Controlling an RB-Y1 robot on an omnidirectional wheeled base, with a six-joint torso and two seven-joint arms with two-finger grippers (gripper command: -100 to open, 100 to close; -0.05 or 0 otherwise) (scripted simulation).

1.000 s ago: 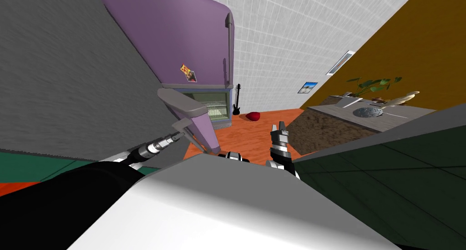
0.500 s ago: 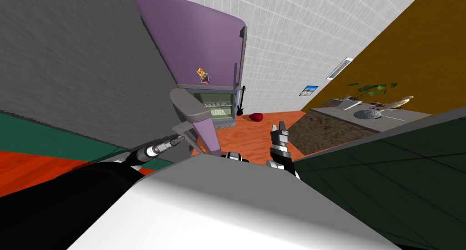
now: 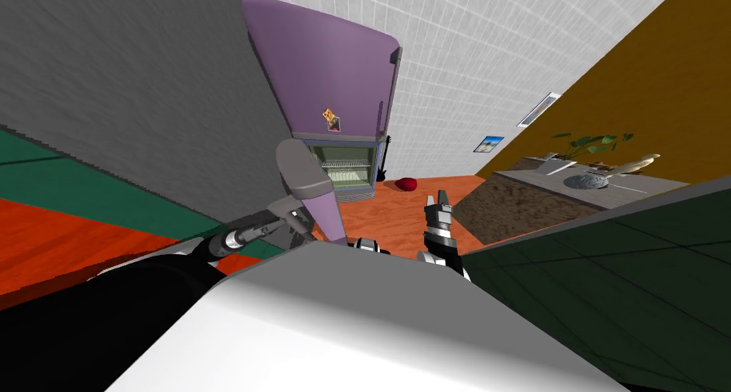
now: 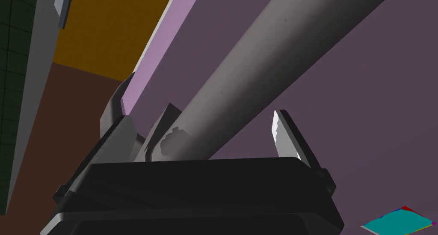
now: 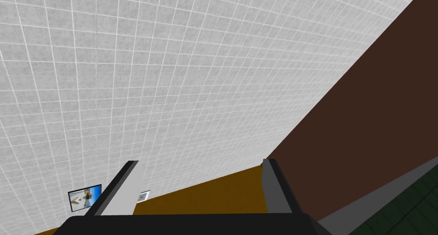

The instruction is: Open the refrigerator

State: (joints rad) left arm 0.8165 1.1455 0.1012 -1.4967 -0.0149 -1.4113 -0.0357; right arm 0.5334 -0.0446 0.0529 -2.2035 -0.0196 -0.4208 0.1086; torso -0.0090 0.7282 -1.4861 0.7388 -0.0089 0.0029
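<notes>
Swinging the purple refrigerator door (image 3: 327,213) wider needed a steady arc, released left tool (image 4: 200,112) straddling its grey cylindrical handle (image 4: 278,52).

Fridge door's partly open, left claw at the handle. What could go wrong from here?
1. The left claw stands open around the handle, with a gap at one finger: the handle may slip out on a pull.
2. The door sits near my left forearm: pulling further could hit it.
</notes>
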